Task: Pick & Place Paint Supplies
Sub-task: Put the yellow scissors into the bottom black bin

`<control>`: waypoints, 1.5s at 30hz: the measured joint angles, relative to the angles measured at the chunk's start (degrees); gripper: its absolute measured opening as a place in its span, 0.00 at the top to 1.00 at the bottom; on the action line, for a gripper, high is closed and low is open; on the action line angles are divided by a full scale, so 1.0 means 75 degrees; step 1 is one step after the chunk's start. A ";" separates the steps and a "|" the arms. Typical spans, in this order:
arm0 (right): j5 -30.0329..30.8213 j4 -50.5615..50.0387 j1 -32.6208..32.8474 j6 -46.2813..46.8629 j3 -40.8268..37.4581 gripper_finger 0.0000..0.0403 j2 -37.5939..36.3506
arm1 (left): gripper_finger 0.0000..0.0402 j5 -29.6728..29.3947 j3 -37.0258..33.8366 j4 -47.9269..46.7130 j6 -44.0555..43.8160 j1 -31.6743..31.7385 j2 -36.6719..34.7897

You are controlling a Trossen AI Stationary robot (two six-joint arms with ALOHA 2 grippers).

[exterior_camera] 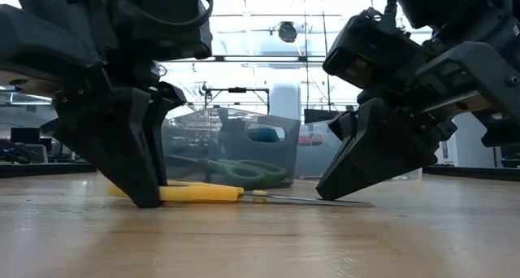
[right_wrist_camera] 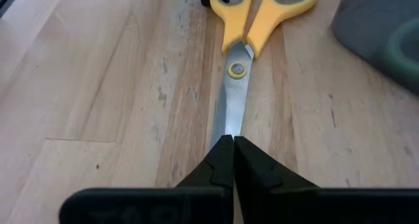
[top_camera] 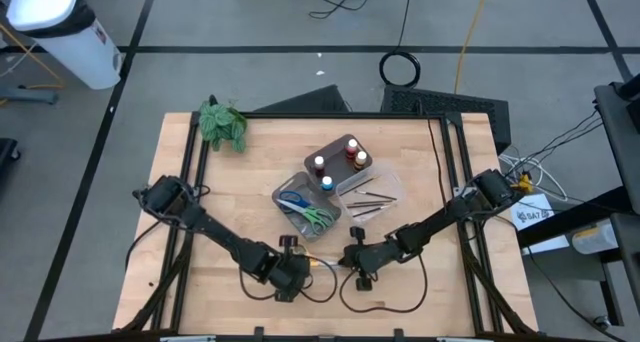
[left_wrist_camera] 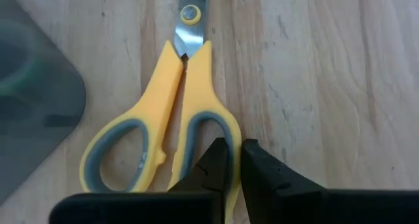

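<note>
Left wrist view: yellow-handled scissors [left_wrist_camera: 167, 112], grey-lined loops.

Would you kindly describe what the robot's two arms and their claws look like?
Both arms are dark, jointed links. The left claw and right claw each end in two matte black, wedge-shaped fingers tapering to blunt tips. In the low view, the housings look blocky and angular. Thin black cables loop over the table near each wrist.

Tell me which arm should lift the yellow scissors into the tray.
Left, probably: the left gripper is shut on the yellow scissors at a handle loop; the right gripper only pinches the blade tips.
</note>
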 joint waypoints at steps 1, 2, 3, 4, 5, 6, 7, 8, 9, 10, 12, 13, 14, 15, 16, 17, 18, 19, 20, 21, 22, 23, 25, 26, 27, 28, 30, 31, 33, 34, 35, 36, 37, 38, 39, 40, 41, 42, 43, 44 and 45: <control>-0.0001 0.0129 0.0003 0.0005 0.0000 1.00 0.0001 | 0.94 -0.0058 0.0000 0.0000 -0.0013 -0.0053 0.0000; -0.0007 0.0273 0.0003 0.0002 0.0000 1.00 -0.0047 | 0.94 -0.0085 0.0019 -0.0015 -0.0028 -0.0101 0.0005; -0.0047 0.0374 0.0011 -0.0015 0.0000 1.00 -0.0118 | 0.94 -0.0124 0.0075 -0.0060 -0.0039 -0.0164 -0.0023; -0.0097 0.0496 0.0028 -0.0044 0.0000 1.00 -0.0212 | 0.94 -0.0227 0.0134 -0.0104 -0.0045 -0.0255 -0.0054; -0.0124 0.0683 0.0043 -0.0076 -0.0002 1.00 -0.0319 | 0.94 -0.0355 0.0213 -0.0148 -0.0055 -0.0350 -0.0059; -0.0143 0.0802 0.0068 -0.0136 -0.0053 1.00 -0.0422 | 0.94 -0.0423 0.0316 -0.0183 -0.0103 -0.0441 -0.0067; -0.0186 0.0842 0.0108 -0.0218 -0.0030 1.00 -0.0537 | 0.94 -0.0412 0.0443 -0.0256 -0.0133 -0.0524 -0.0097; -0.0224 0.0899 0.0143 -0.0302 -0.0039 1.00 -0.0676 | 0.94 -0.0316 0.0590 -0.0362 -0.0125 -0.0600 -0.0157; -0.0207 0.0856 0.0187 -0.0415 -0.0053 1.00 -0.0849 | 0.94 -0.0291 0.0775 -0.0565 -0.0104 -0.0694 -0.0231; -0.0189 0.0907 0.0237 -0.0522 -0.0055 1.00 -0.1026 | 0.94 -0.0422 0.0982 -0.0688 -0.0061 -0.0793 -0.0306; -0.0121 0.0997 0.0337 -0.0654 -0.0035 1.00 -0.1398 | 0.94 -0.0717 0.1401 -0.1185 0.0124 -0.0960 -0.0431; -0.0086 0.0972 0.0413 -0.0671 -0.0035 1.00 -0.1589 | 0.94 -0.0878 0.1635 -0.1515 0.0284 -0.0977 -0.0443; -0.0078 0.0947 0.0495 -0.0702 -0.0037 1.00 -0.1754 | 0.94 -0.0981 0.1851 -0.1868 0.0444 -0.1002 -0.0442; -0.0085 0.0939 0.0575 -0.0758 -0.0038 1.00 -0.1898 | 0.94 -0.1067 0.2104 -0.2319 0.0577 -0.1004 -0.0428; -0.0075 0.0958 0.0665 -0.0810 -0.0038 1.00 -0.2035 | 0.94 -0.1110 0.2366 -0.2771 0.0715 -0.1001 -0.0418; -0.0070 0.0966 0.0750 -0.0855 -0.0038 1.00 -0.2184 | 0.94 -0.1157 0.2644 -0.3167 0.0841 -0.0972 -0.0418; -0.0048 0.1001 0.0834 -0.0896 -0.0038 1.00 -0.2319 | 0.94 -0.1168 0.2899 -0.3543 0.0965 -0.0927 -0.0440; -0.0043 0.1016 0.0930 -0.0964 -0.0038 1.00 -0.2434 | 0.94 -0.1172 0.3141 -0.3966 0.1040 -0.0858 -0.0459; -0.0027 0.1030 0.1031 -0.1033 -0.0035 1.00 -0.2538 | 0.94 -0.1181 0.3374 -0.4402 0.1095 -0.0772 -0.0463; -0.0026 0.1015 0.1123 -0.1127 -0.0038 1.00 -0.2631 | 0.94 -0.1221 0.3579 -0.4833 0.1154 -0.0676 -0.0463; -0.0025 0.1015 0.1216 -0.1228 -0.0038 1.00 -0.2698 | 0.94 -0.1229 0.3777 -0.5239 0.1253 -0.0577 -0.0452; -0.0028 0.1023 0.1300 -0.1322 -0.0036 1.00 -0.2770 | 0.94 -0.1240 0.3981 -0.5599 0.1369 -0.0478 -0.0446; -0.0028 0.1022 0.1464 -0.1500 -0.0035 1.00 -0.2893 | 0.94 -0.1273 0.4332 -0.6187 0.1718 -0.0281 -0.0458; -0.0027 0.1034 0.1527 -0.1578 -0.0035 1.00 -0.2942 | 0.94 -0.1274 0.4493 -0.6537 0.1886 -0.0181 -0.0463; -0.0024 0.1061 0.1579 -0.1627 -0.0035 1.00 -0.2965 | 0.94 -0.1274 0.4617 -0.6889 0.2008 -0.0062 -0.0463; -0.0021 0.1071 0.1614 -0.1645 -0.0032 1.00 -0.2970 | 0.94 -0.1254 0.4706 -0.7216 0.2113 0.0076 -0.0463; -0.0022 0.1041 0.1663 -0.1651 -0.0032 1.00 -0.2967 | 0.94 -0.1241 0.4765 -0.7673 0.2323 0.0399 -0.0463; -0.0021 0.1028 0.1682 -0.1651 -0.0032 1.00 -0.2967 | 0.94 -0.1239 0.4765 -0.7790 0.2451 0.0563 -0.0463; -0.0014 0.1010 0.1702 -0.1651 -0.0026 1.00 -0.2970 | 0.94 -0.1253 0.4738 -0.7986 0.2743 0.0862 -0.0463; -0.0010 0.0977 0.1702 -0.1651 -0.0026 1.00 -0.2970 | 0.94 -0.1240 0.4706 -0.8015 0.2898 0.1022 -0.0463; -0.0009 0.0947 0.1702 -0.1651 -0.0026 1.00 -0.2970 | 0.94 -0.1223 0.4664 -0.8022 0.3053 0.1197 -0.0463; -0.0009 0.0940 0.1702 -0.1651 -0.0026 1.00 -0.2970 | 0.94 -0.1183 0.4624 -0.8025 0.3186 0.1379 -0.0463; -0.0009 0.0950 0.1702 -0.1654 -0.0026 1.00 -0.2970 | 0.94 -0.1134 0.4585 -0.8057 0.3298 0.1560 -0.0463; -0.0003 0.0951 0.1702 -0.1654 -0.0024 1.00 -0.2970 | 0.94 -0.1081 0.4555 -0.8084 0.3377 0.1739 -0.0463; -0.0006 0.0950 0.1702 -0.1649 -0.0023 1.00 -0.2970 | 0.94 -0.1030 0.4540 -0.8159 0.3448 0.1895 -0.0463; -0.0006 0.0936 0.1702 -0.1648 -0.0023 1.00 -0.2970 | 0.94 -0.1028 0.4540 -0.8244 0.3505 0.2028 -0.0475; -0.0006 0.0921 0.1702 -0.1648 -0.0023 1.00 -0.2970 | 0.94 -0.1042 0.4532 -0.8332 0.3571 0.2133 -0.0528; -0.0006 0.0919 0.1702 -0.1648 -0.0023 1.00 -0.2970 | 0.94 -0.1035 0.4531 -0.8359 0.3654 0.2215 -0.0572; -0.0006 0.0915 0.1702 -0.1648 -0.0023 1.00 -0.2970 | 0.94 -0.1013 0.4531 -0.8329 0.3754 0.2283 -0.0633; -0.0006 0.0901 0.1702 -0.1645 -0.0020 1.00 -0.2970 | 0.94 -0.0966 0.4532 -0.8322 0.3821 0.2342 -0.0703; -0.0007 0.0882 0.1702 -0.1645 -0.0020 1.00 -0.2970 | 0.94 -0.0957 0.4532 -0.8325 0.3851 0.2369 -0.0742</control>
